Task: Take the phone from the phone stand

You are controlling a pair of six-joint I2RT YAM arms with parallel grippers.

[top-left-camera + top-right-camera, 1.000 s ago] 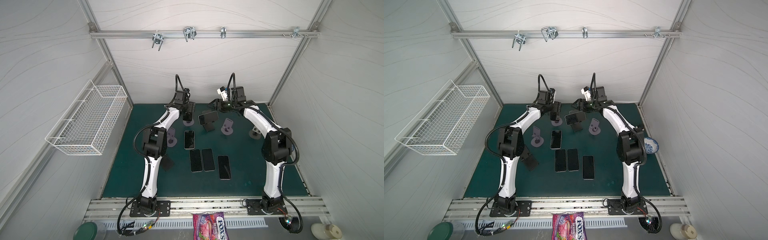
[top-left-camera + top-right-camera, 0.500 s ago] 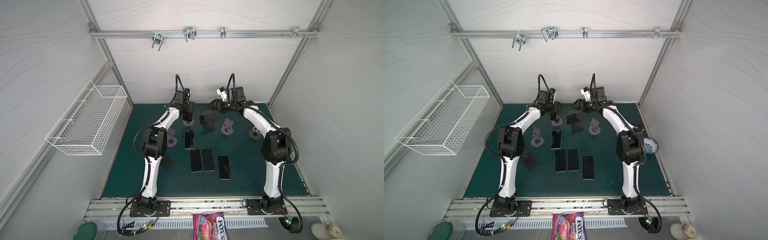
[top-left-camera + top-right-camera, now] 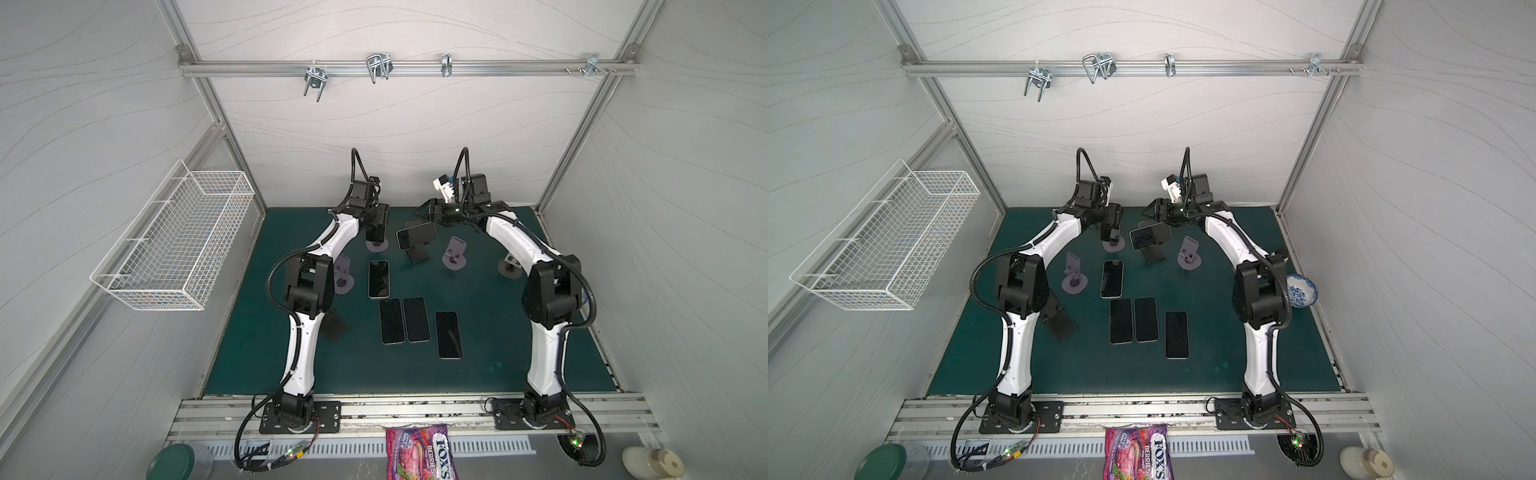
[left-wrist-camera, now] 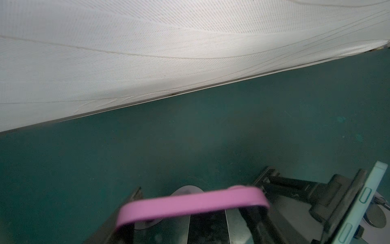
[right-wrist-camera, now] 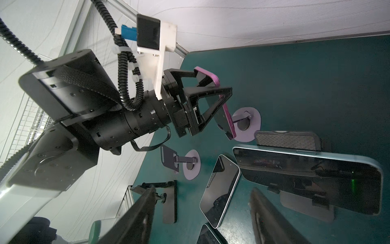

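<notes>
White ribbed panels point(image 3: 395, 124) wall in a dark green surface point(image 3: 498, 365), and an aluminium rail point(image 3: 415, 68) hung with hooks runs across the back. At nine o'clock a wire basket point(image 3: 174, 245) hangs on the side wall. Toward eleven o'clock, close to the back wall, the left pincer point(image 5: 213, 83) reaches down over the pink phone point(image 4: 190, 205), which stands upright on its lilac stand point(image 5: 254, 118). The jaws sit either side of the phone's edges, but I cannot tell whether they press on it. Around the middle four dark-screened phones point(image 3: 417, 319) lie flat, screens up. At six o'clock a sweet bag point(image 3: 417, 453) lies past the arm bases. At twelve o'clock a blue phone point(image 3: 417, 235) rests sideways on a black stand point(image 3: 419, 255). Just behind it the right pincer point(image 3: 422, 212) hovers with its jaws apart, holding nothing. At three o'clock a blue-patterned bowl point(image 3: 1302, 291) sits by the right wall.
</notes>
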